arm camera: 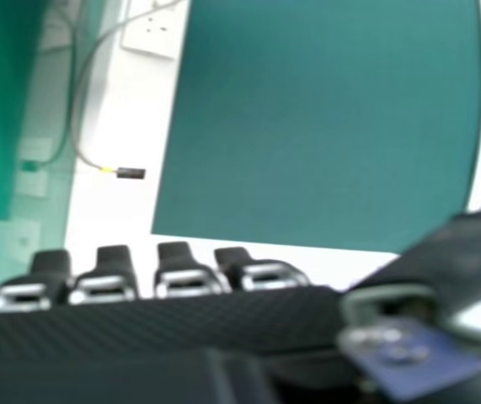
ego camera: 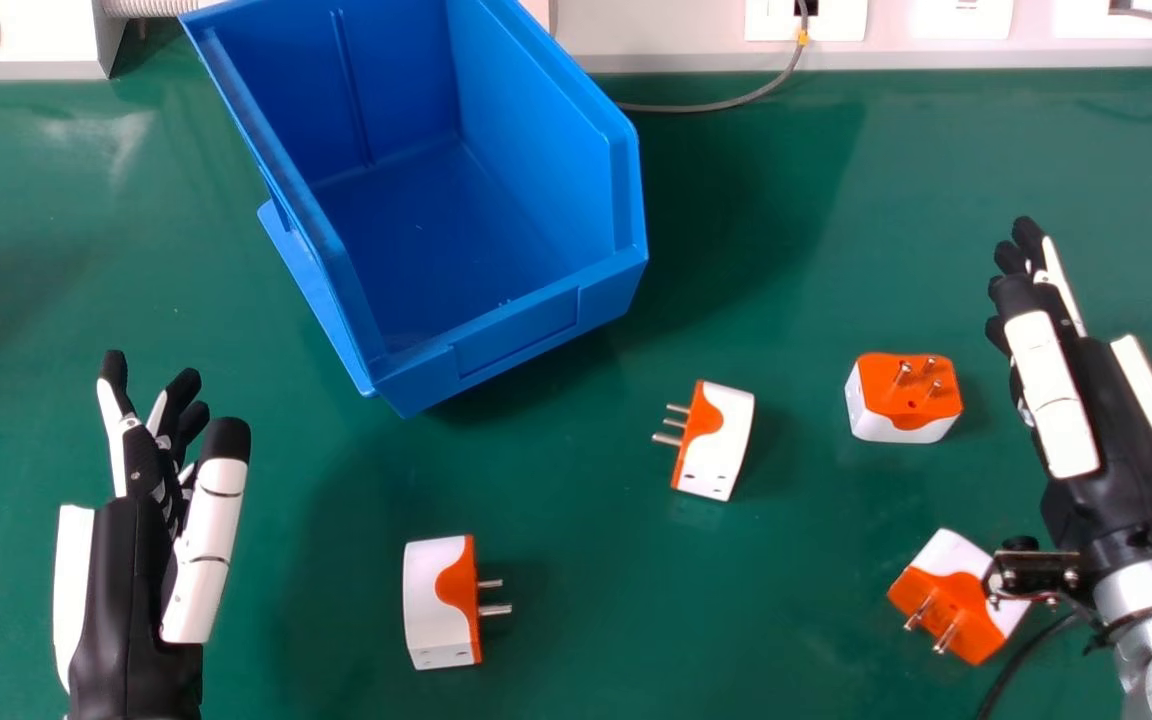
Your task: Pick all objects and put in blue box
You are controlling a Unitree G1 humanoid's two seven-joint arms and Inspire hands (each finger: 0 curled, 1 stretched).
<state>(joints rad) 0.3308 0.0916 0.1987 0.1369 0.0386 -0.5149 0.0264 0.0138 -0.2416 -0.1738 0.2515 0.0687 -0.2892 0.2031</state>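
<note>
The blue box (ego camera: 456,240) stands at the upper left of centre, its inside bare. Four white-and-orange plug adapters lie on the green table: one adapter (ego camera: 438,603) at lower centre-left, another adapter (ego camera: 718,443) right of the box's near corner, a third adapter (ego camera: 904,398) with pins up, and a fourth adapter (ego camera: 961,595) partly behind the right wrist's bracket. My left hand (ego camera: 141,520) is open at the left, apart from everything. My right hand (ego camera: 1066,400) is open, right of the third adapter; the right hand (arm camera: 164,316) also shows straight fingers in the right hand view.
Behind the green table (ego camera: 556,480) runs a white wall strip with sockets (ego camera: 961,18). A grey cable (ego camera: 736,101) trails onto the table behind the box. A black cable (ego camera: 1021,655) hangs from the right wrist.
</note>
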